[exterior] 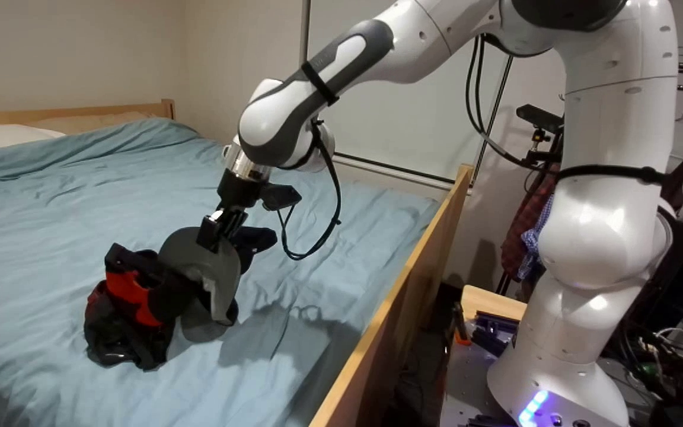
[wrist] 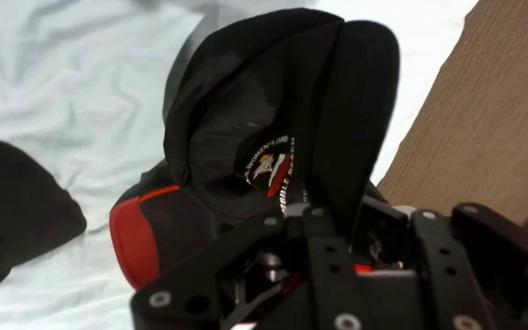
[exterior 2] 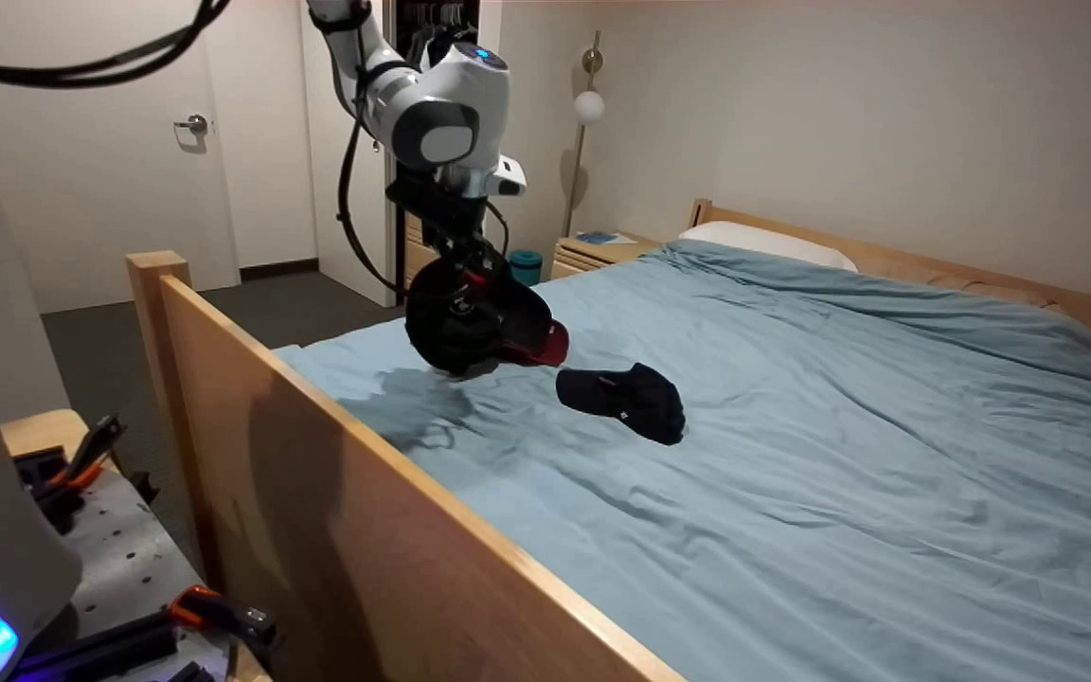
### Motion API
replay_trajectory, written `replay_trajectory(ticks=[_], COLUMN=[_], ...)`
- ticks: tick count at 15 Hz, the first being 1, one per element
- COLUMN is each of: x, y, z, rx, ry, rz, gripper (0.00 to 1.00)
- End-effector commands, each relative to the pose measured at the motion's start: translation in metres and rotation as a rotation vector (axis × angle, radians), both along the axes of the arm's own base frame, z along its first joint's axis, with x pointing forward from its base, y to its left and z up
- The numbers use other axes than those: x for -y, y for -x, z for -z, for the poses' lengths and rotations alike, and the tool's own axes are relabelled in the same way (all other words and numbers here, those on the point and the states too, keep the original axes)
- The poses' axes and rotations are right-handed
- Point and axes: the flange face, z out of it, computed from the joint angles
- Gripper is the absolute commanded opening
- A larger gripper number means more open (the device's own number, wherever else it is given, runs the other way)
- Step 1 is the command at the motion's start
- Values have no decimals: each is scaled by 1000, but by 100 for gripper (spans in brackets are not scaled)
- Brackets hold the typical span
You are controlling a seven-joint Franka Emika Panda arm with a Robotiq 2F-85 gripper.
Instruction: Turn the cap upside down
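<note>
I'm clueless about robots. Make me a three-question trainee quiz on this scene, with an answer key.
1. Pick one: in an exterior view, the end effector is a) over the pillow, b) at a grey cap brim, c) on the door handle.
2. True or false: in an exterior view, a dark cap lies on the blue bedsheet, away from the end effector.
3. In the wrist view, which word on the lettered cap begins with W?

Key: 1 b; 2 true; 3 WOMEN'S
</note>
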Motion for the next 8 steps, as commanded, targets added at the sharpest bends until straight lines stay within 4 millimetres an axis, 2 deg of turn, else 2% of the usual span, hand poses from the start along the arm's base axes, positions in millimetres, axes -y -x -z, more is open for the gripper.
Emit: replay_trajectory(ticks=[1,4,5,8], x=[48,97,112,143], y=[6,8,3,-4], z=[21,51,67,86], rx=[-200,-359,-420,-541], ry=[-15,53,44,96], rz=[30,111,121,231], gripper=[5,6,6,6])
